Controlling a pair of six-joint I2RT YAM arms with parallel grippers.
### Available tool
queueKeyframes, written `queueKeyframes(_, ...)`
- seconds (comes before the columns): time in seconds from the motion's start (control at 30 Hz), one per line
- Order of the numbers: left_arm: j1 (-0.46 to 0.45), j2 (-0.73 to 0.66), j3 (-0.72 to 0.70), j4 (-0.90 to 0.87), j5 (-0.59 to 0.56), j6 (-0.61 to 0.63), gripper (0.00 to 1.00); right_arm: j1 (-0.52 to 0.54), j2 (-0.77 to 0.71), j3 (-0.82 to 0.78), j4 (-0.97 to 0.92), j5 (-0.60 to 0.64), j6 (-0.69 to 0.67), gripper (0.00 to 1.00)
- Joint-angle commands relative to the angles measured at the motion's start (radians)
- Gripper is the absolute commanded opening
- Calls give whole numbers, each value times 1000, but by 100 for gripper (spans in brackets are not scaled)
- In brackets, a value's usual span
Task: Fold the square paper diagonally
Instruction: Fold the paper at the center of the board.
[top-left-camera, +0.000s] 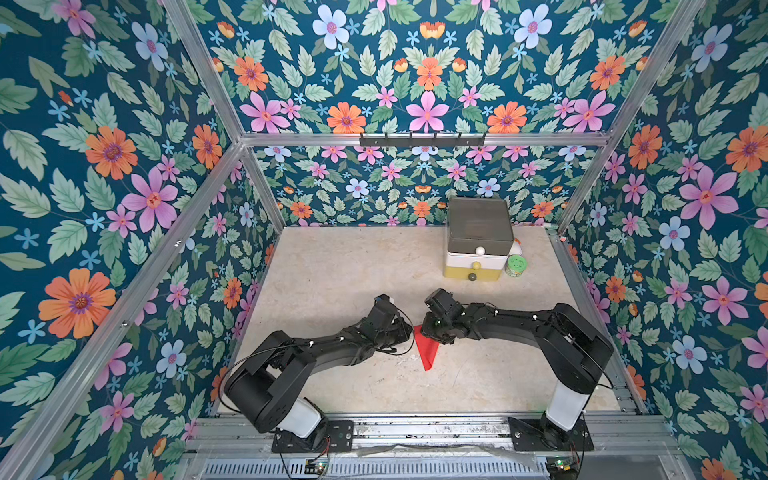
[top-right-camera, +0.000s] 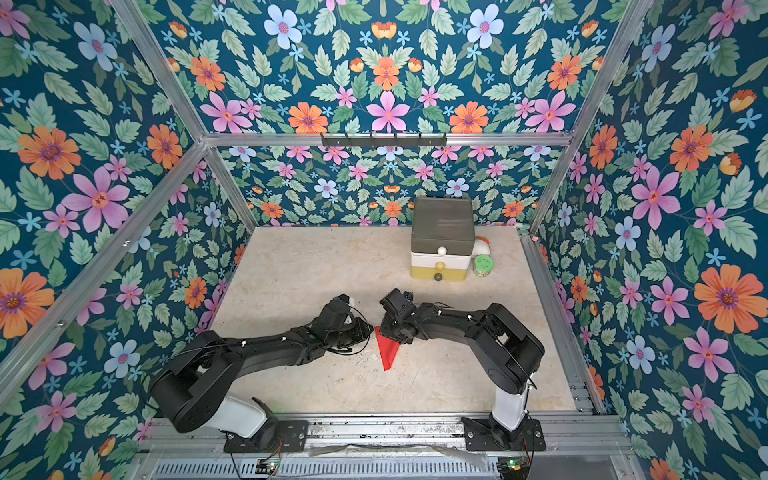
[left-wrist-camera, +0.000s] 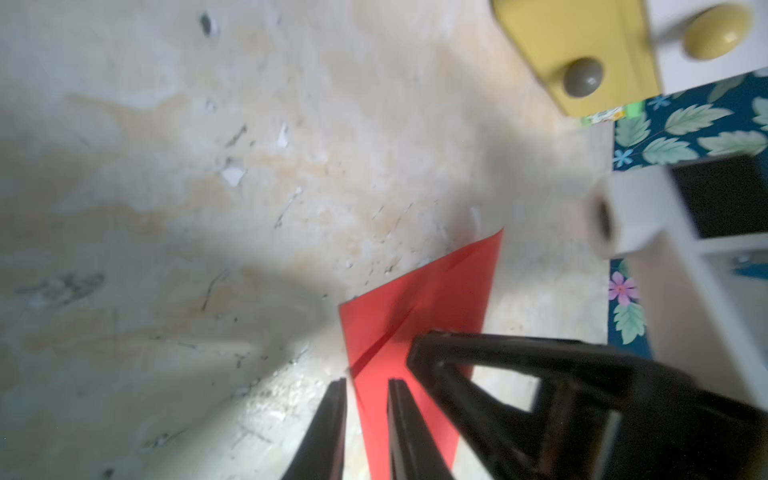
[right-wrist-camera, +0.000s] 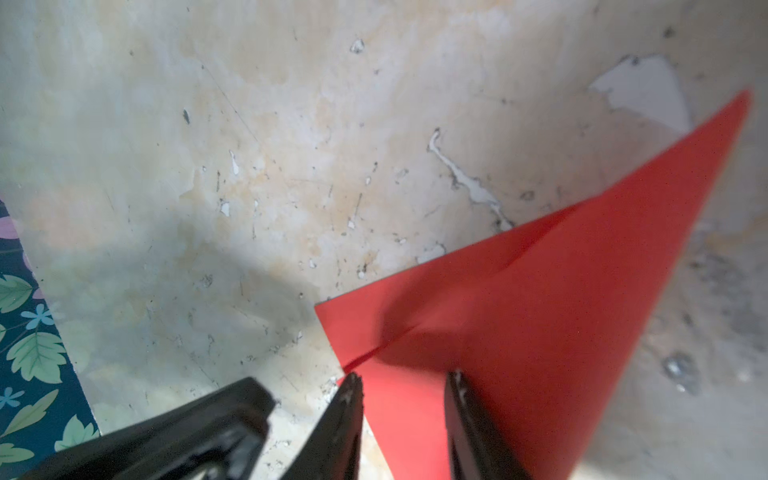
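1. Nearest me, the left arm (top-left-camera: 291, 357) and the right arm (top-left-camera: 540, 328) rose from mounts along the front edge of the surface (top-left-camera: 353, 270). They leaned inward, their wrists almost meeting over its middle.
2. The square paper (top-left-camera: 428, 351) lay on the surface about midway between the left and right edges, somewhat nearer the front edge than the back. Its outline was triangular, with one sharp corner pointing at the front edge and the wide end under the two wrists.
3. In both wrist views I saw a straight seam across the paper where one layer lay over another.
4. The left gripper (left-wrist-camera: 365, 380) stood at the paper's left side with only a narrow gap between its jaws, and red showed through that gap. One finger (left-wrist-camera: 330, 428) was just off the paper's edge. It pinched nothing, and I could not tell whether its tips touched the paper.
5. The right gripper (right-wrist-camera: 403, 378) was over the paper with its jaws parted wider. Red filled the gap and nothing was clamped.
6. Farther back, right of the middle and close to the back edge, stood a drawer box (top-left-camera: 478, 232) with grey, white and yellow tiers.
7. A green-lidded jar (top-left-camera: 516, 265) sat just beside its right side.
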Motion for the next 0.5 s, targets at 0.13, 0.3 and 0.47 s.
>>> queueKeyframes(0.13,48,69,21,196,89,-10,21,-1,4,-3,-10,-6,1,22)
queueKeyframes(0.3,79,112,60,255,121,-5,21,-1,-3,-8,-4,-5,1,22)
queueKeyframes(0.47,81,200,85,280,149,-1,20,-1,8,-1,-4,-2,2,21)
